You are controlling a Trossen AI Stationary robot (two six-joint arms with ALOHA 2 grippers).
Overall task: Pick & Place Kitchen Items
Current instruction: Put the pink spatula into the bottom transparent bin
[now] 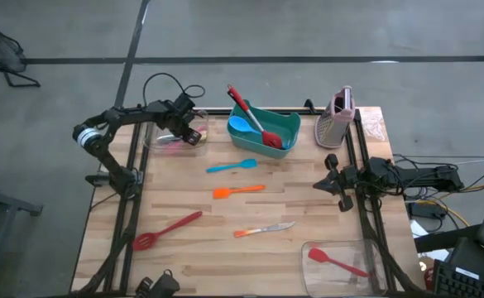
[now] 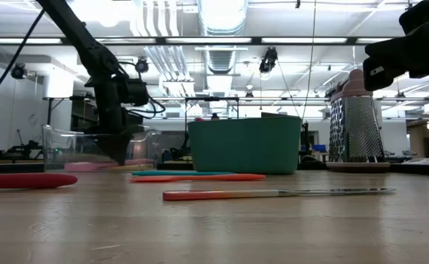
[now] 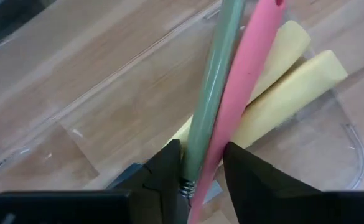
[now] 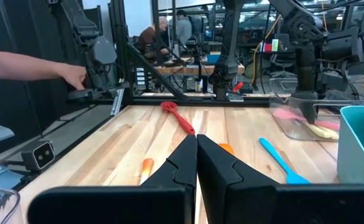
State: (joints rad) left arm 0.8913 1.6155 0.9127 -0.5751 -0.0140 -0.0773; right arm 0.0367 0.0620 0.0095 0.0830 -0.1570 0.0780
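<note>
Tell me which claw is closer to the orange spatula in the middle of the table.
Right, narrowly. The right claw waits at the table's right edge, level with the orange spatula. The left claw is farther, down in the clear tub at the far left corner.

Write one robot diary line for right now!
left claw: in clear tub, around pink handle | right claw: shut, waiting

Utensils scattered over the table and containers.
A blue spoon point(image 1: 232, 165), orange spatula point(image 1: 237, 191), red slotted spoon point(image 1: 166, 229) and orange-handled knife point(image 1: 263, 229) are laid flat; a red spatula point(image 1: 252, 119) is leaned in the bin.
</note>
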